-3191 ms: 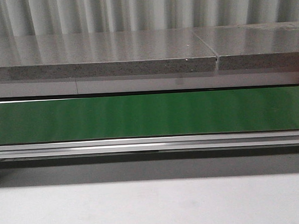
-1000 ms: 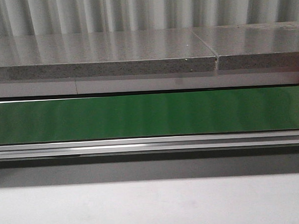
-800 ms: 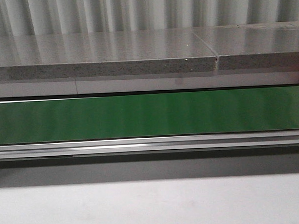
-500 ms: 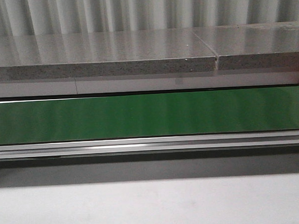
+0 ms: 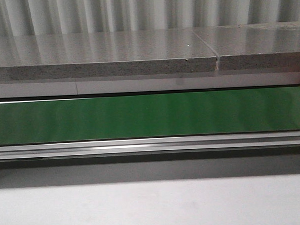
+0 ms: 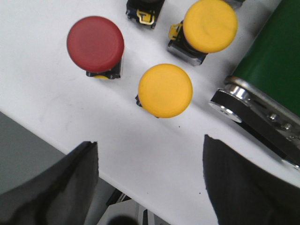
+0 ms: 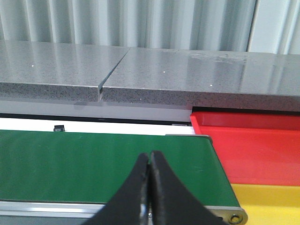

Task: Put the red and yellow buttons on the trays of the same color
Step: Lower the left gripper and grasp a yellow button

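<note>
In the left wrist view a red button point(image 6: 95, 44) and two yellow buttons point(image 6: 165, 90) point(image 6: 210, 25) stand on the white table point(image 6: 56, 108), beside the end of the green belt point(image 6: 276, 70). My left gripper point(image 6: 150, 154) hangs open above the table, short of the nearer yellow button, with nothing between its fingers point(image 6: 65, 183). The right wrist view shows the red tray point(image 7: 248, 140) and the yellow tray point(image 7: 267, 201) past the belt's other end. My right gripper point(image 7: 150, 164) is shut and empty over the belt point(image 7: 93, 164). Neither gripper shows in the front view.
A fourth switch body point(image 6: 144, 10) is cut off at the left wrist view's edge. The belt's metal roller end point(image 6: 255, 117) lies close to the yellow buttons. A grey stone ledge point(image 5: 103, 57) runs behind the green belt point(image 5: 150, 115). The white table edge point(image 6: 70, 154) falls off under the left gripper.
</note>
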